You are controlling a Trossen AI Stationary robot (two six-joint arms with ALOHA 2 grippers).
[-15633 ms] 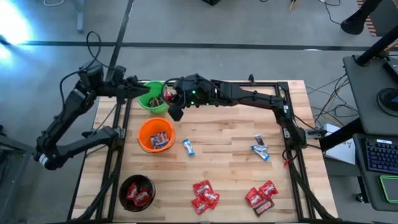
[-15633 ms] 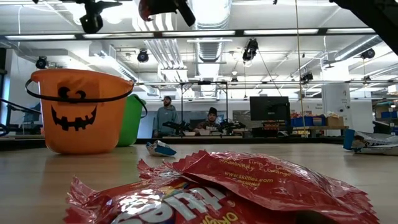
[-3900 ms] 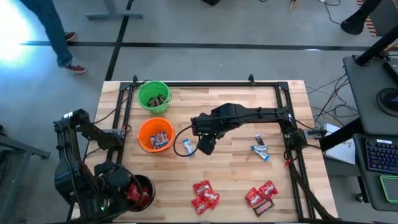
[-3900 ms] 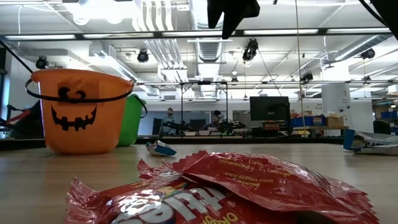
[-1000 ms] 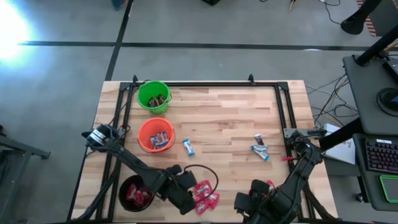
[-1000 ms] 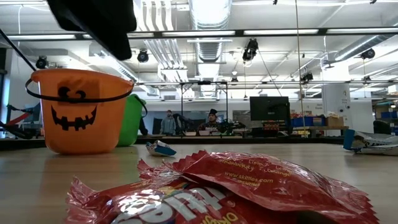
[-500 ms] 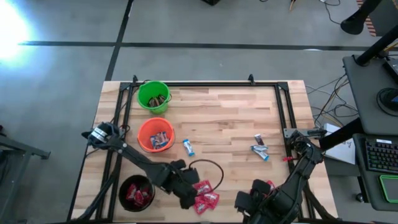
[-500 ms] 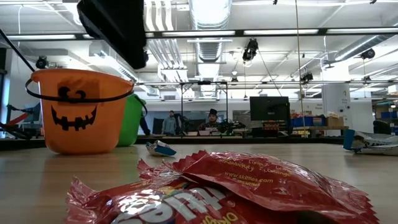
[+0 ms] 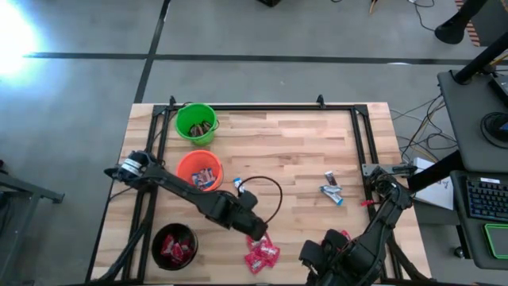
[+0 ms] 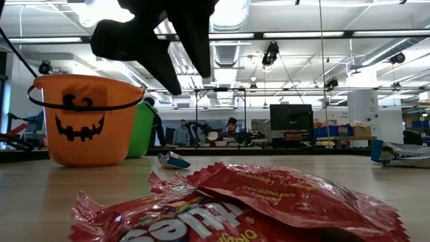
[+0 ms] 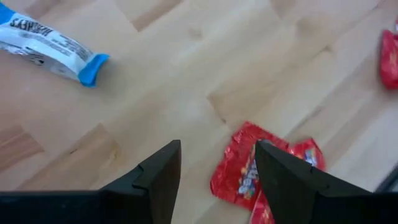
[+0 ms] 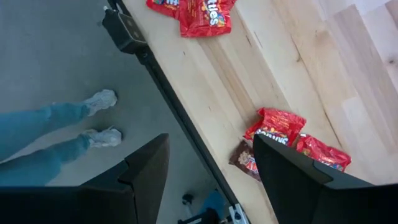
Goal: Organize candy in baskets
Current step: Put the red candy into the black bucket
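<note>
Left gripper [image 9: 255, 232] low over red candy [image 9: 262, 253], jaws apart, empty; right jaws apart.

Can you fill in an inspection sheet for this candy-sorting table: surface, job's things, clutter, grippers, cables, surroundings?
Surface: wooden table, dark frame rails along its edges.
Job's things: green basket, orange basket and black basket each hold candy; red candies loose near the front edge, blue-and-white candies toward the right.
Clutter: nothing seen.
Grippers: left gripper open above the red candies, holding nothing; right gripper open, above the table near its front edge.
Cables: a loop on the left arm.
Surroundings: person's legs on the floor beside the table.
</note>
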